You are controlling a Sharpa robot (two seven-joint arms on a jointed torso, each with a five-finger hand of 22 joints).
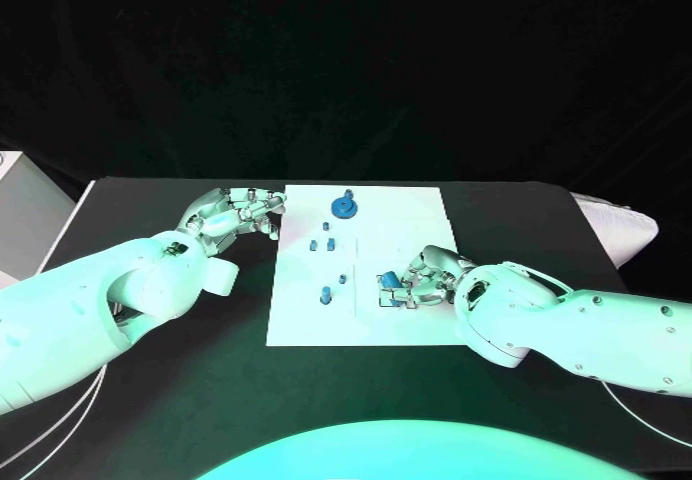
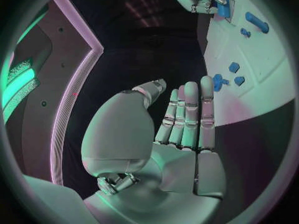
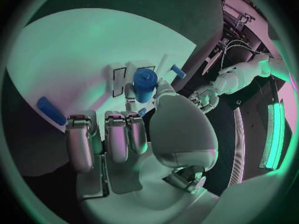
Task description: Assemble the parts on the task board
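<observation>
The white task board (image 1: 296,310) lies in the middle of the black table. My right hand (image 1: 428,276) rests over its right side and pinches a short blue cylindrical part (image 3: 145,84) between thumb and finger, just above the board near two rectangular outlines (image 3: 118,81). The same held part (image 1: 391,281) is at the hand's tip in the head view. My left hand (image 1: 240,212) hovers at the board's far left edge, fingers stretched out (image 2: 187,119), holding nothing. A round blue part (image 1: 345,207) stands at the far end.
Several small blue pieces stand along the board's left half, among them a blue peg (image 1: 326,294) near the front and a small blue stud (image 1: 313,244) farther back. A long blue peg (image 3: 51,110) lies on the board beside my right hand. A white object (image 1: 623,225) sits at the table's right edge.
</observation>
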